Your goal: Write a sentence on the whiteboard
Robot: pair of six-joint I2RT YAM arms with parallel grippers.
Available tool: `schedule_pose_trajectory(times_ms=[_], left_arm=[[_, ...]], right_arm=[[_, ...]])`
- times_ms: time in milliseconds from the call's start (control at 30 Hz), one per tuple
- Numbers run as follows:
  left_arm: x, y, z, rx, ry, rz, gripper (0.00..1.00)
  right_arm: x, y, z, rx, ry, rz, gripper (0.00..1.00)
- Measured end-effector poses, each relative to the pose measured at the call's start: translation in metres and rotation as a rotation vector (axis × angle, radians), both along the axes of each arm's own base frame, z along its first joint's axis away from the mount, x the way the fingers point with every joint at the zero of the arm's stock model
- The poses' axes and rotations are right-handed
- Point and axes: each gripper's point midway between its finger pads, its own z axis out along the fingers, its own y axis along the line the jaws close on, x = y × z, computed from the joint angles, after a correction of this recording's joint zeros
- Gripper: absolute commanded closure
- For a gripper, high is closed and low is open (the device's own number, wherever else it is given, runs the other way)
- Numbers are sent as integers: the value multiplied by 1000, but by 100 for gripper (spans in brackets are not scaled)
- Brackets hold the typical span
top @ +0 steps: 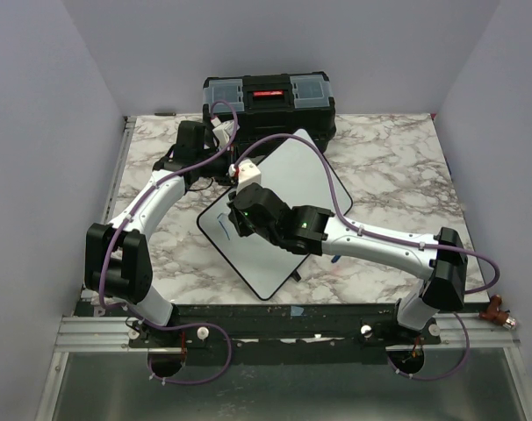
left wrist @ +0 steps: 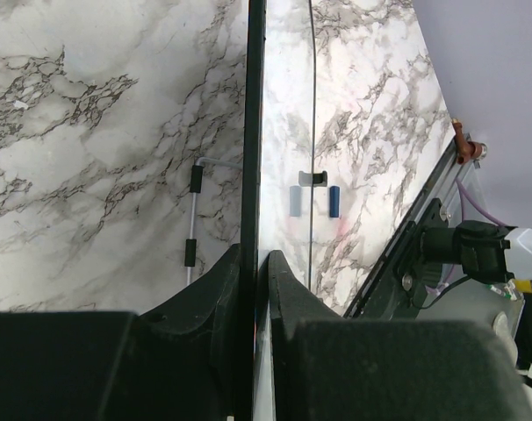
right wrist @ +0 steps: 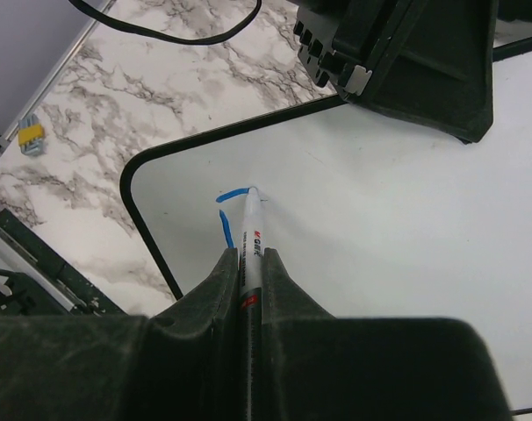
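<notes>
The whiteboard point(top: 288, 189) lies tilted on the marble table, white with a thin black frame. My left gripper point(top: 233, 167) is shut on its far edge; in the left wrist view the black frame point(left wrist: 253, 132) runs between the closed jaws point(left wrist: 254, 263). My right gripper point(top: 240, 217) is shut on a white marker point(right wrist: 251, 241) whose tip touches the board point(right wrist: 380, 202) near its left corner. Only the start of the sentence shows: two short blue strokes point(right wrist: 226, 210) beside the tip, also seen from above point(top: 223, 230).
A black toolbox point(top: 268, 98) stands at the table's far edge behind the board. A marker cap and small blue and grey pieces point(left wrist: 314, 195) lie on the marble. A blue mark point(top: 335, 259) shows by the right arm. Purple cables loop over both arms.
</notes>
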Motion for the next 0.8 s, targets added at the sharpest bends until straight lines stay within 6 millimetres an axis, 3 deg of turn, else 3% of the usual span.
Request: schedule_pose_trajectory(times_ms=[800], left_arm=[[1,1,-1,4,0,4,100]], right_arm=[[-12,-1,-10,-11,57,44,99]])
